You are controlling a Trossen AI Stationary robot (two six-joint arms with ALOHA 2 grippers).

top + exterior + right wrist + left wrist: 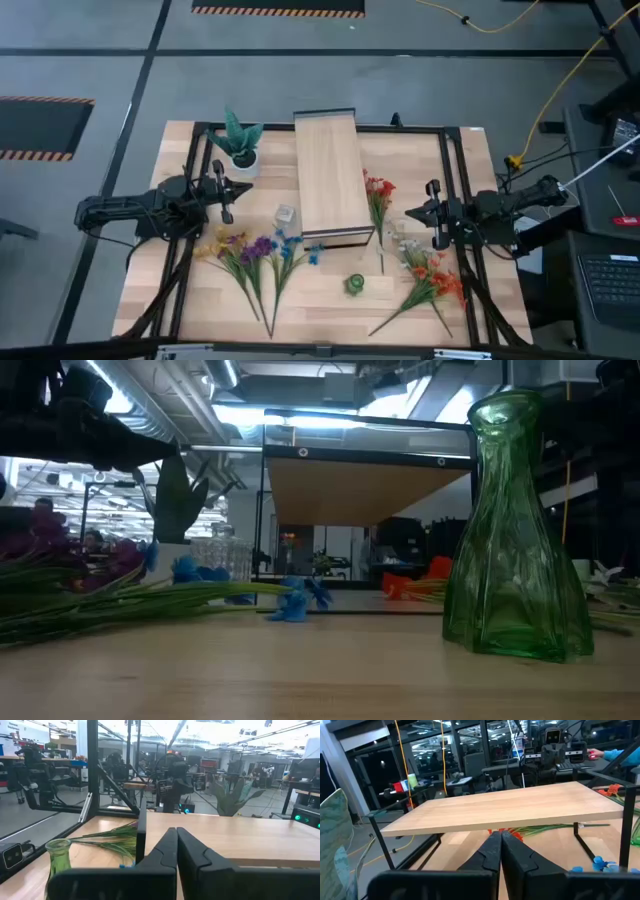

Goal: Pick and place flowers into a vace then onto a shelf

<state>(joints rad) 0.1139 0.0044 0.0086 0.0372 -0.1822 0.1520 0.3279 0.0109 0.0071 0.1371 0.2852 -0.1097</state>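
Several bunches of flowers lie flat on the tabletop. A purple, yellow and blue bunch (255, 252) is left of centre, a red-orange bunch (377, 192) lies right of the shelf, and another red-orange bunch (433, 280) is near the front right. The pale wood shelf (329, 175) stands in the middle on dark legs. A green glass vase (356, 285) stands upright near the front (512, 530). My left gripper (228, 190) hovers left of the shelf, shut (500, 851). My right gripper (428, 214) hovers right of the shelf, shut (176, 851). Neither touches anything.
A spiky green plant in a white pot (241, 143) stands at the far left of the table. A small clear glass vase (285, 215) stands left of the shelf, white flowers lie (402, 233) right of it. A black frame (445, 170) borders the table.
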